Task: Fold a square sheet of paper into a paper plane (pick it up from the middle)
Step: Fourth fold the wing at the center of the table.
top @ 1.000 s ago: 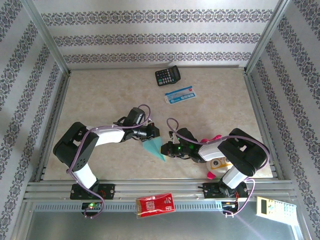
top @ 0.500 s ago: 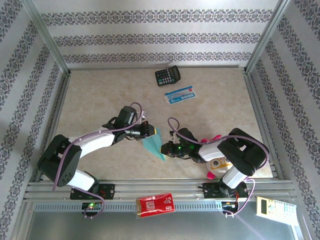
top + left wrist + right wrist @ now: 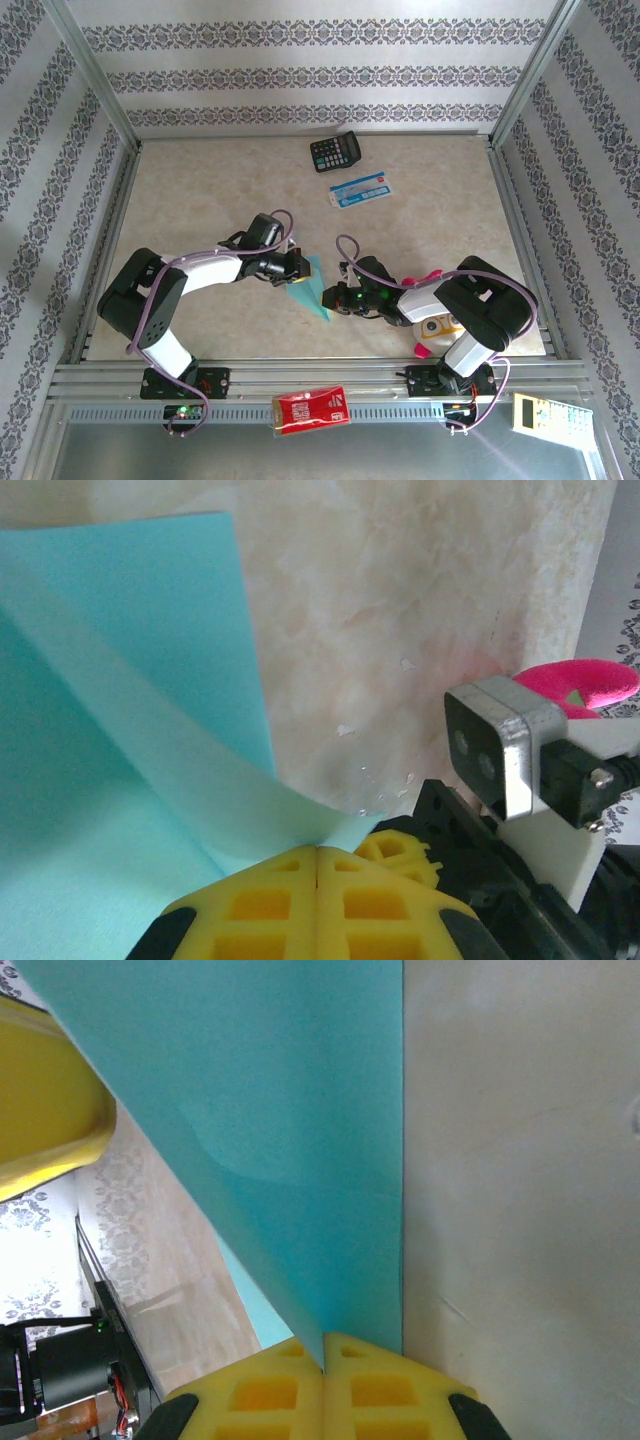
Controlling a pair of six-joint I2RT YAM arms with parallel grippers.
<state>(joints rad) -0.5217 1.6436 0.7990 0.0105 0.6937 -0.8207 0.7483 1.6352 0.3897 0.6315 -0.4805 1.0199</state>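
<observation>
left hand [image 3: 317, 852]: pinching paper plane [image 3: 120, 730] corner; right hand [image 3: 323, 1340]: pinching paper plane edge

The paper plane [image 3: 311, 292] sat just below the centre of the top view. The left gripper [image 3: 299, 268] pinched it at upper left and the right gripper [image 3: 329, 298] at its right. A calculator [image 3: 335, 152] lay at upper centre, with a card [image 3: 361, 190] just below and to its right. A toy [image 3: 437, 326] lay at lower right, against the right arm. A packet [image 3: 311, 410] rested at bottom centre, below the rail [image 3: 100, 380].
</observation>
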